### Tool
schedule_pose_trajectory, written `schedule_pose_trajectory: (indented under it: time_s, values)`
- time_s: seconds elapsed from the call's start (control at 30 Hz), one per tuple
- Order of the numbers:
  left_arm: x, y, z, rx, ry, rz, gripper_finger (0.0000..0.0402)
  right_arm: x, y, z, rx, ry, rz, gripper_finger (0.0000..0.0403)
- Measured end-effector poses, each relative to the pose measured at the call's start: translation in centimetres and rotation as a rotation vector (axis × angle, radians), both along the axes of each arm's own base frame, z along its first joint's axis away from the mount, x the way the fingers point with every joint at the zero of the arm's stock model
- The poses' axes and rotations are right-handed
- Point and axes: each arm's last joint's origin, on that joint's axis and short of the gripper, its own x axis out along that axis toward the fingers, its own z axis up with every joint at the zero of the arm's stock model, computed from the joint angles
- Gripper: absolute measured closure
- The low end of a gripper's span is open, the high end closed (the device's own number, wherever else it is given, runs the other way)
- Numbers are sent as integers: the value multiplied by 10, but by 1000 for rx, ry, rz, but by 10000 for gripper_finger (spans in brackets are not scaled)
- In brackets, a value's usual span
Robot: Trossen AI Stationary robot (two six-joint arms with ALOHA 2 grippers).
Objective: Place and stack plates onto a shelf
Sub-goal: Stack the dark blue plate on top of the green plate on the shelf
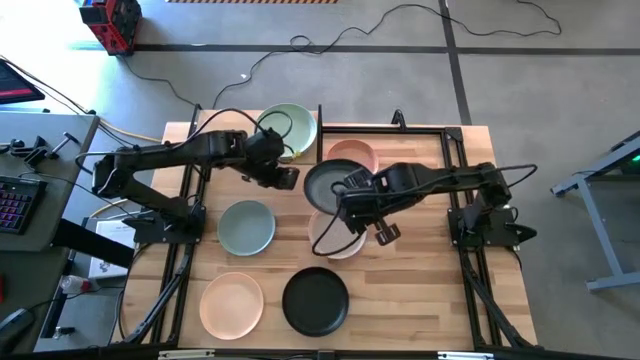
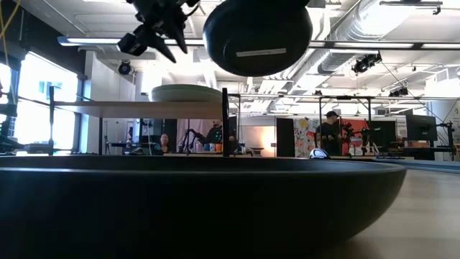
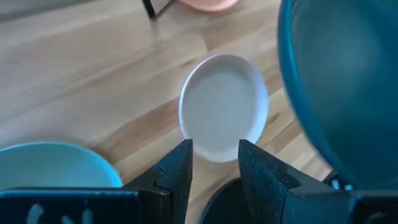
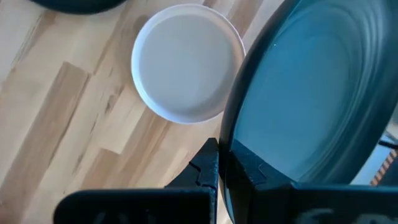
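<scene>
Your right gripper is clamped on the black plate's rim, holding it aloft. Your left gripper, at ten o'clock from it, has parted fingers holding nothing.

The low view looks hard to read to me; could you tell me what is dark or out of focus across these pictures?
Low view: a near black plate fills the foreground as a dark blurred mass, and bright windows and ceiling lights backlight the shelf. Left wrist view: the wood and beige plate look soft. Right wrist view: the held black plate is close and blurred.

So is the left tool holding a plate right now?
No, the left tool is open and empty above bare wood near the cream plate.
</scene>
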Motion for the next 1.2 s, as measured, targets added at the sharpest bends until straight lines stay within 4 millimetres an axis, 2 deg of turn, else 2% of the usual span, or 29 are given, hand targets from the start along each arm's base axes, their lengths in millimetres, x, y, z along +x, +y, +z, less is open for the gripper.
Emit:
schedule_pose_trajectory:
  time_s: [0.4,0.63,1.2]
  values:
    - [4,16,6,7,-97,89,284,3,-18,0,34,29,87,403]
    - [8,17,9,19,-154,90,284,4,-26,0,26,32,97,403]
    - [8,17,9,27,-151,97,284,12,-37,2,-82,-35,108,403]
